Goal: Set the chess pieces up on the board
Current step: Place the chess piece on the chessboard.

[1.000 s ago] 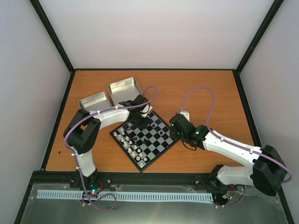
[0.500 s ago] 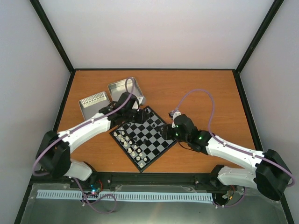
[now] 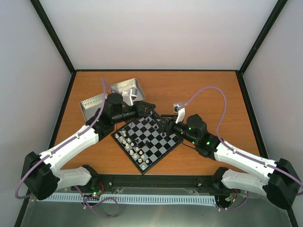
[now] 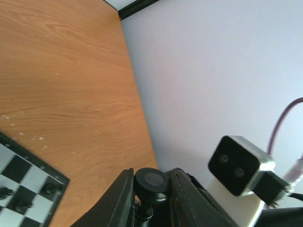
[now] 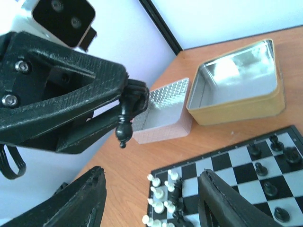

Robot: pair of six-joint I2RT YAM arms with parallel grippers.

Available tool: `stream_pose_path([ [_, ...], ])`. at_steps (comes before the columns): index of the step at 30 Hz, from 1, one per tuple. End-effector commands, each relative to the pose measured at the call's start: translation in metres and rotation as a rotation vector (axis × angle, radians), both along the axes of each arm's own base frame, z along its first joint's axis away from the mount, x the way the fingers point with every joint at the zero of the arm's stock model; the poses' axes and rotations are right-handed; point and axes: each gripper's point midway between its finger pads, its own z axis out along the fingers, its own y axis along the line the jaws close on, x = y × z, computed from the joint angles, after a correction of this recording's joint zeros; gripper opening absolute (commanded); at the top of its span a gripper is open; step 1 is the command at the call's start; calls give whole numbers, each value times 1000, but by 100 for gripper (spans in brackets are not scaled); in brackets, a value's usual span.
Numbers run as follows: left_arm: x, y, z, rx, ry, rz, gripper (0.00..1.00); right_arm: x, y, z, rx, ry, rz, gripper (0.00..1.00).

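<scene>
With left gripper (image 5: 129, 97) clamped on one black chess piece (image 5: 124, 120) near its base, held it in the air by the far corner of the board (image 3: 158, 144). Had right gripper (image 3: 163, 123) standing wide and empty above the board's right side. Saw white chess pieces (image 3: 130, 143) ranked along the board's left edge, black ones (image 5: 259, 168) scattered on far squares. Noted two silver tins (image 3: 124, 89) beyond, on the wooden table (image 3: 203, 90)
</scene>
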Motion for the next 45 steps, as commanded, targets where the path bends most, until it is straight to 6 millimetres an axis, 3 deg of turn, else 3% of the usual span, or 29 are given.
stream_pose_path([
  [1,-10,1,39,-176,32,8,20,1,-1,32,98,-84,-17,54],
  [13,-21,14,54,-310,106,54,20,-4,11,68,208,-124,52,49],
  [17,-22,15,55,-324,116,55,20,-12,17,73,224,-150,109,49],
  [25,-26,11,55,-360,148,25,20,-8,21,84,262,-151,110,46],
  [45,-27,12,55,-377,141,23,20,0,32,76,308,-23,104,16],
])
